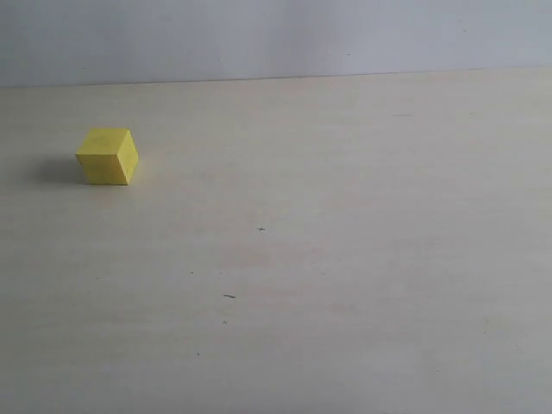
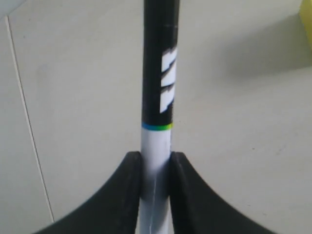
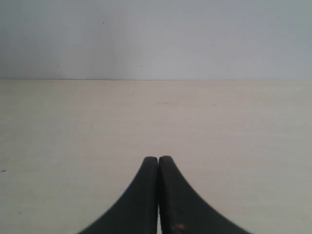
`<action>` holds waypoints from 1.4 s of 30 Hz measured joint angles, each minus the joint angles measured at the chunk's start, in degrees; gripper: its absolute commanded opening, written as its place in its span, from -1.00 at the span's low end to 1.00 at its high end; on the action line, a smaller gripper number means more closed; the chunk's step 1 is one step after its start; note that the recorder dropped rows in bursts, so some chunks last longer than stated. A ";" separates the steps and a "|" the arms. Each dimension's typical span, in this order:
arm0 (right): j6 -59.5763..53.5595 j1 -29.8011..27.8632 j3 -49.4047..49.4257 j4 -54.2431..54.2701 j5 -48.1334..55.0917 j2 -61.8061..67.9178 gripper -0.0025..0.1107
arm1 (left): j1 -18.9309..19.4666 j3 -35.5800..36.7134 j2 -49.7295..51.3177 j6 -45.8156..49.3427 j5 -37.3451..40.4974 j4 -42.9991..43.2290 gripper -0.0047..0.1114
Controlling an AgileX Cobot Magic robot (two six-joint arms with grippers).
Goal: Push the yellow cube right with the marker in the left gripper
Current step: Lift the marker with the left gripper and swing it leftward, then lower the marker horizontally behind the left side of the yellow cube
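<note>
**Inspector:** Position of the yellow cube (image 1: 108,156)?

**Assistant:** On the counter (image 1: 362,259), close to its left edge and nearer the far edge than the near one. It is turned so that one flat side faces the exterior camera. Nothing touches it.

**Inspector:** Grippers?

**Assistant:** The left gripper (image 2: 156,158) has its jaws clamped on the marker (image 2: 158,87), gripping the white barrel just behind the coloured band. The black half projects forward. The right gripper (image 3: 158,161) has its jaws pressed together, holding nothing. Neither arm shows in the exterior view.

**Inspector:** Handling assessment?

**Assistant:** The cube appears light and rigid, so it should slide readily on the smooth counter. It will likely spin if struck off-centre. I advise contact low on its left side and in line with its middle. The marker is stiff but smooth-barrelled, and side load could make it pivot in the jaws.
</note>
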 measured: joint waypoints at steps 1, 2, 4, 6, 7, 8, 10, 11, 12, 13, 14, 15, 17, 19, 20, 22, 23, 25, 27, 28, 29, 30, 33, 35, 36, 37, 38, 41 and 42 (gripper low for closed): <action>0.00 0.00 0.00 0.00 0.00 0.00 -0.96 | 0.00 -0.25 1.72 2.64 -1.05 1.03 -0.92; 0.00 0.00 0.00 0.00 0.00 0.00 -0.96 | 0.00 -0.36 3.03 5.25 -1.73 1.69 -0.92; 0.00 0.00 0.00 0.00 0.00 0.00 -0.96 | 0.45 -1.02 5.93 10.92 -3.78 2.76 -0.92; 0.00 0.00 0.00 0.00 0.00 0.00 -0.96 | 1.05 -1.40 8.29 17.10 -6.39 3.29 -0.92; 0.00 0.00 0.00 0.00 0.00 0.00 -0.96 | 1.62 -1.55 9.06 19.93 -7.59 3.29 -0.92; 0.00 0.00 0.00 0.00 0.00 0.00 -0.96 | 1.98 -1.64 9.75 22.97 -8.39 3.18 -0.92; 0.00 0.00 0.00 0.00 0.00 0.00 -0.96 | 3.03 -1.70 11.06 31.08 -10.04 1.58 -0.92; 0.00 0.00 0.00 0.00 0.00 0.00 -0.96 | 3.47 -1.70 11.61 35.01 -10.61 0.86 -0.92; 0.00 0.00 0.00 0.00 0.00 0.00 -0.96 | 4.12 -1.70 11.95 38.38 -11.34 0.14 -0.92; 0.00 0.00 0.00 0.00 0.00 0.00 -0.96 | 4.52 -1.78 12.45 41.42 -11.82 -0.15 -0.92; 0.00 0.00 0.00 0.00 0.00 0.00 -0.96 | 5.03 -1.78 12.74 43.64 -12.38 -0.29 -0.92; 0.00 0.00 0.00 0.00 0.00 0.00 -0.96 | 5.29 -1.78 13.28 46.50 -12.93 -0.58 -0.92; 0.00 0.00 0.00 0.00 0.00 0.00 -0.96 | 5.68 -1.93 14.25 49.64 -14.05 -0.58 -0.92; 0.00 0.00 0.00 0.00 0.00 0.00 -0.96 | 5.72 -1.93 15.61 51.36 -15.46 -0.58 -0.92; 0.00 0.00 0.00 0.00 0.00 0.00 -0.96 | 5.72 -1.93 16.52 51.98 -16.23 -0.71 -0.92; 0.00 0.00 0.00 0.00 0.00 0.00 -0.96 | 5.72 -1.93 18.32 52.74 -17.16 -0.93 -0.92; 0.00 0.00 0.00 0.00 0.00 0.00 -0.96 | 5.72 -1.93 19.14 53.06 -17.44 -1.06 -0.92; 0.00 0.00 0.00 0.00 0.00 0.00 -0.96 | 5.72 -2.05 20.36 54.11 -17.08 -1.20 -0.92; 0.00 0.00 0.00 0.00 0.00 0.00 -0.96 | 5.62 -2.99 21.48 55.85 -15.00 -2.14 -0.92; 0.00 0.00 0.00 0.00 0.00 0.00 -0.96 | 5.62 -3.66 21.92 56.78 -13.54 -3.07 -0.92; 0.00 0.00 0.00 0.11 0.00 0.00 -0.96 | 5.62 -4.34 22.23 57.43 -11.92 -4.07 -0.92; 0.00 0.00 0.00 0.21 0.00 0.00 -0.96 | 5.62 -5.45 22.41 58.61 -9.95 -5.43 -0.92; 0.00 0.00 0.00 0.21 0.00 0.00 -0.96 | 5.62 -10.00 22.81 62.74 -3.98 -11.77 -0.92; 0.00 0.00 0.00 0.21 0.00 0.00 -0.96 | 5.62 -12.84 23.08 65.67 -0.32 -14.88 -0.92; 0.00 0.00 0.00 0.21 0.00 0.00 -0.96 | 5.62 -14.18 23.29 66.55 1.25 -15.81 -0.92; 0.00 0.00 0.00 0.21 0.00 0.00 -0.96 | 5.62 -15.25 23.57 67.05 2.31 -16.43 -0.92; 0.00 0.00 0.00 0.21 0.00 0.00 -0.96 | 5.62 -15.87 23.79 67.39 2.68 -16.71 -0.92; 0.00 0.00 0.00 0.41 0.00 0.00 -0.96 | 5.62 -16.59 24.29 67.97 1.92 -17.08 -0.92; 0.00 0.00 0.00 0.41 0.00 0.00 -0.96 | 5.62 -16.59 24.55 67.97 1.25 -17.08 -0.92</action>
